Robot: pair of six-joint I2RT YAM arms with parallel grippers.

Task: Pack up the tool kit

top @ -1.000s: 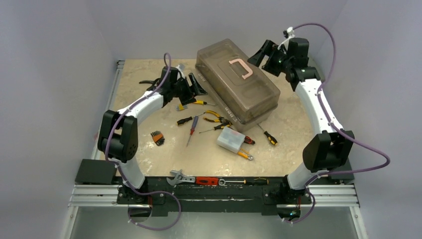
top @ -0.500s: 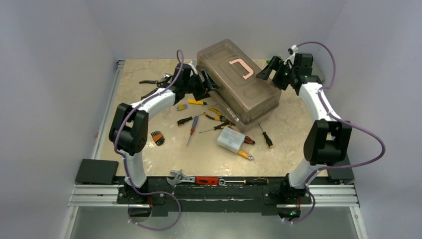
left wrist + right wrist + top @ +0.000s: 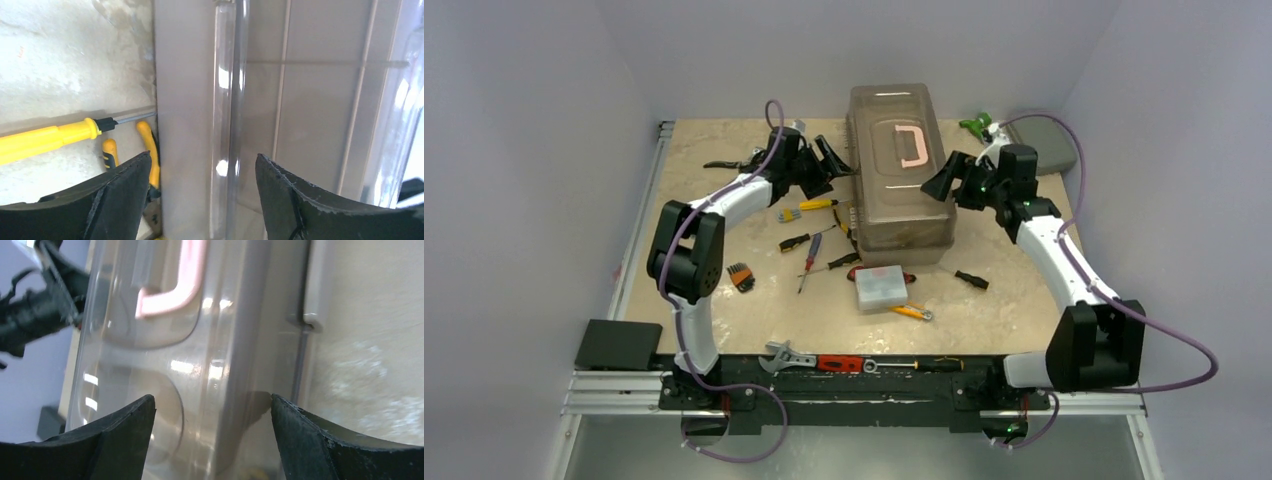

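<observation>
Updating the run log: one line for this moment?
toolbox: closed | left claw: open, at left wall | right claw: open, at right wall

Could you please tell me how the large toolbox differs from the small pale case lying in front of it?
The toolbox is far larger and taller than the small pale case. The toolbox has a smoky lid with a pink handle; the case is whitish, no handle visible. The toolbox sits between the left hand and right hand; the case lies apart from both. Both are rectangular boxes on the table.
</observation>
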